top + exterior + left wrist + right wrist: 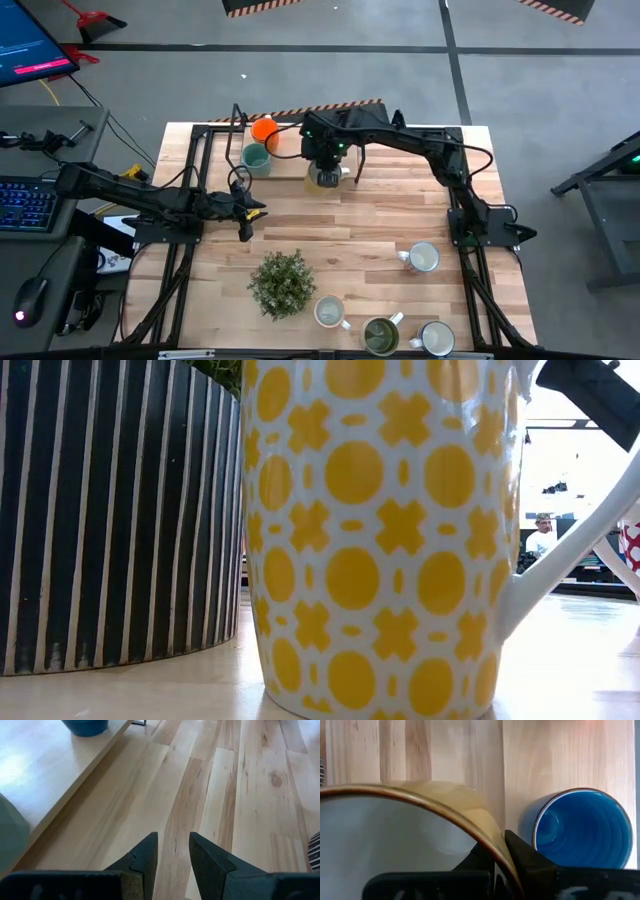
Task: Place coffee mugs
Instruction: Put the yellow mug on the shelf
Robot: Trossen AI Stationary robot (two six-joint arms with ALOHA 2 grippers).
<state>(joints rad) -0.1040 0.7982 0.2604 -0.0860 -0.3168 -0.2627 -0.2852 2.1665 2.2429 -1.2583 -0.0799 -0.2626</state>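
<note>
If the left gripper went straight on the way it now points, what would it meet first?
Probably nothing: the left gripper, fingers apart, points over bare table planks, and the way looks free as far as shown. The blue mug on the raised board stands aside. The right gripper holds a cream mug.

The right arm reaches from its base at the bench's right edge across to the far centre, elbow bent, wrist pointing down. The right pincer [327,176] is closed, its fingers [527,857] clamping the rim of a cream mug [395,835]. The left arm extends low from the left side toward centre. The left pincer [250,213] hangs above bare wood, fingers [145,855] slightly parted, holding nothing.
</note>
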